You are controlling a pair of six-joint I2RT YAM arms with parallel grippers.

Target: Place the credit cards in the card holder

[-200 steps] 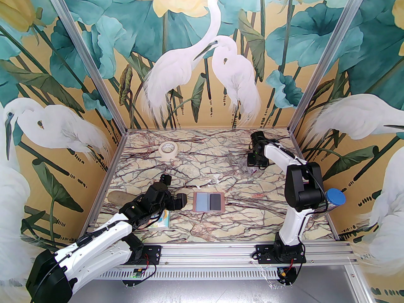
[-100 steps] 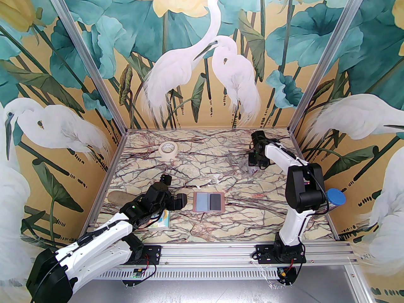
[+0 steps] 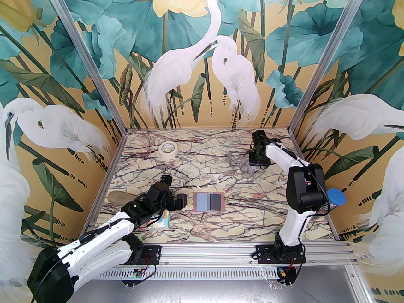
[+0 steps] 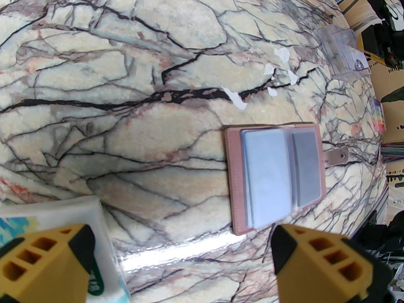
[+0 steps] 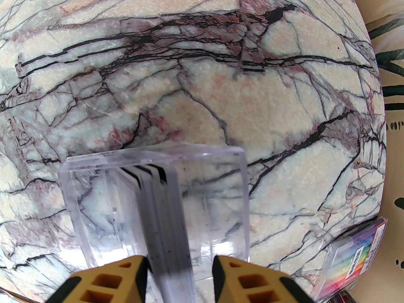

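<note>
The pink card holder (image 3: 222, 207) lies open and flat at the middle of the table, with a pale blue pocket on its left and a dark card (image 3: 215, 201) in its right pocket. In the left wrist view the card holder (image 4: 235, 181) lies just ahead of my left gripper (image 4: 180, 264), which is open and empty. At the far right, my right gripper (image 3: 254, 166) hangs over a clear plastic box (image 5: 94, 200). Several credit cards (image 5: 164, 219) stand on edge inside that box. My right gripper (image 5: 180, 273) is open and straddles the cards' upper edges, with a gap showing on the right side.
A cartoon-printed tissue pack (image 3: 163, 219) lies under my left arm. A tape roll (image 3: 168, 150) sits at the back left, a brownish oblong (image 3: 118, 197) by the left wall, and a blue-lidded jar (image 3: 335, 197) behind the right arm. A rainbow-printed pack (image 5: 356, 257) lies near the clear box.
The right gripper has shifted slightly to the right over the clear box. The left arm has hardly moved.
</note>
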